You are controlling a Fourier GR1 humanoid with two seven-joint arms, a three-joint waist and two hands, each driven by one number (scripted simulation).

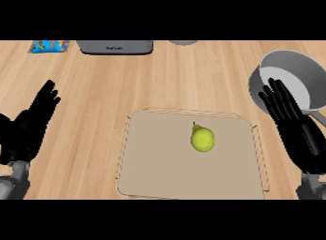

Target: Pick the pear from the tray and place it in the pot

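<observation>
A yellow-green pear (202, 138) lies near the middle of a beige square tray (152, 178) on the wooden counter. A grey pot (316, 75) with a long handle stands at the right, beyond the tray's far right corner. My right hand (300, 129) is open, fingers straight, to the right of the tray and in front of the pot's near rim, partly hiding it. Well to the left of the tray, my left hand (24, 129) rests open with fingers up. Neither hand touches the pear.
A dark grey flat appliance (115, 46) sits at the counter's far edge, with a blue packet (51, 46) to its left. A grey round object (183, 42) shows partly at the far edge.
</observation>
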